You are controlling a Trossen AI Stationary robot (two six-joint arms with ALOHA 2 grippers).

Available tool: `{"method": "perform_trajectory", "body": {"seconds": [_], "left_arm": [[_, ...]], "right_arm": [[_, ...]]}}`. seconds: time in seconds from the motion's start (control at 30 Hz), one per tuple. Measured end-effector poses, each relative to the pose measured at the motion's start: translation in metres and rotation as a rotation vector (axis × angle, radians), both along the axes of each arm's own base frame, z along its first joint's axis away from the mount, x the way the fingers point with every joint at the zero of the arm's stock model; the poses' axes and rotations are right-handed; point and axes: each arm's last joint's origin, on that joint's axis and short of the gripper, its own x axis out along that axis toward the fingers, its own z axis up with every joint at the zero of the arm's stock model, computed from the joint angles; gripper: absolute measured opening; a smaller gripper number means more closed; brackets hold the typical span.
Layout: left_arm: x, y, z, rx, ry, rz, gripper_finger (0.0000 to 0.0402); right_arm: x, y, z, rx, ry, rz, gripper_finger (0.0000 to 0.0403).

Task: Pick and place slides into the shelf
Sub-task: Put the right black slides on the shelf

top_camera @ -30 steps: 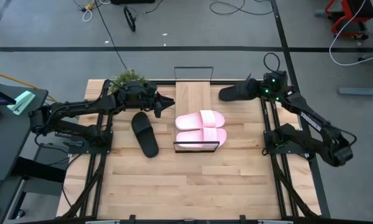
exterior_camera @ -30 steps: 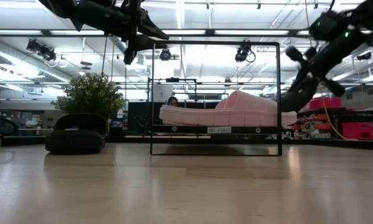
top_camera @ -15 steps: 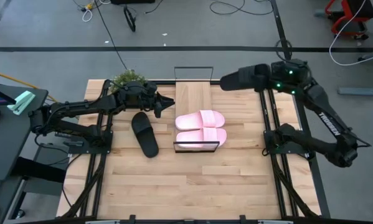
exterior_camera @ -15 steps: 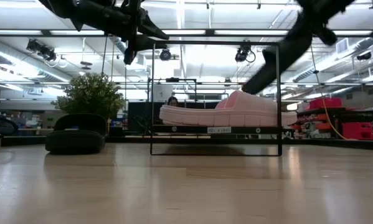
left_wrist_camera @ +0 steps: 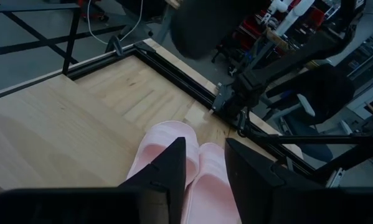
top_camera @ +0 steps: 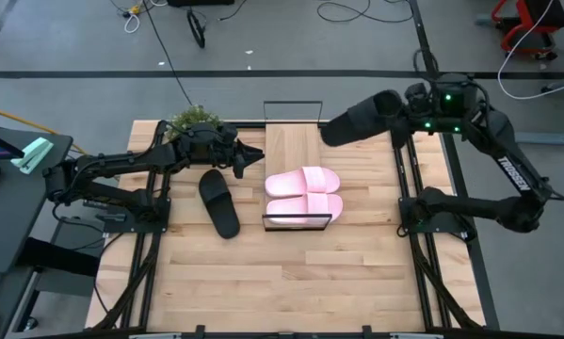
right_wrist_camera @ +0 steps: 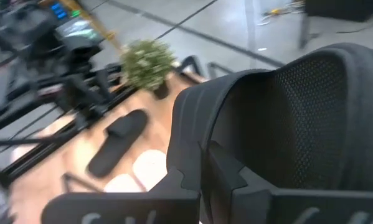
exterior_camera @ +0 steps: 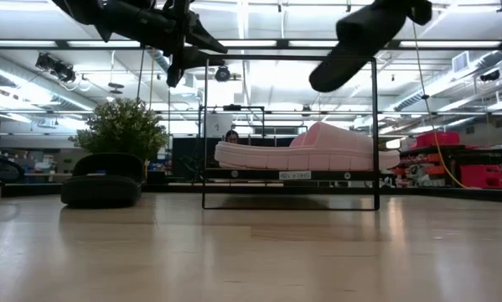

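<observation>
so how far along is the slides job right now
Done: two pink slides lie side by side on the shelf. In hand: the right pincer is shut on a black slide, carried in the air near the shelf's far end. Left: the other black slide lies on the table beside the shelf, with the left pincer hovering nearby, empty.

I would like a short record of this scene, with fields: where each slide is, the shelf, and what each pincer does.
pale pink slides: two, side by side on the shelf's plank
light wood plank shelf with black wire frame: mid-table, far half of the plank bare
black slide on table: lying left of the shelf
black slide in air: held above the shelf's right side
right pincer: shut on the raised slide
left pincer: empty, beside the shelf's left edge
</observation>
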Motion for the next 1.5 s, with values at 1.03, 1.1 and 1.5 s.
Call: {"method": "perform_trajectory", "body": {"seconds": [1.03,1.1,1.5], "left_arm": [[0.002,0.003,0.039,-0.056,-0.292,-0.086,0.0236],[0.003,0.003,0.046,-0.047,-0.31,-0.101,0.0244],[0.024,0.003,0.085,-0.092,-0.362,-0.236,0.027]], "right_arm": [[0.094,0.025,-0.007,0.0,-0.068,0.52,0.0009],[0.096,0.024,-0.007,-0.004,-0.075,0.534,0.0009],[0.103,0.021,-0.009,-0.035,-0.07,0.552,0.0009]]}}
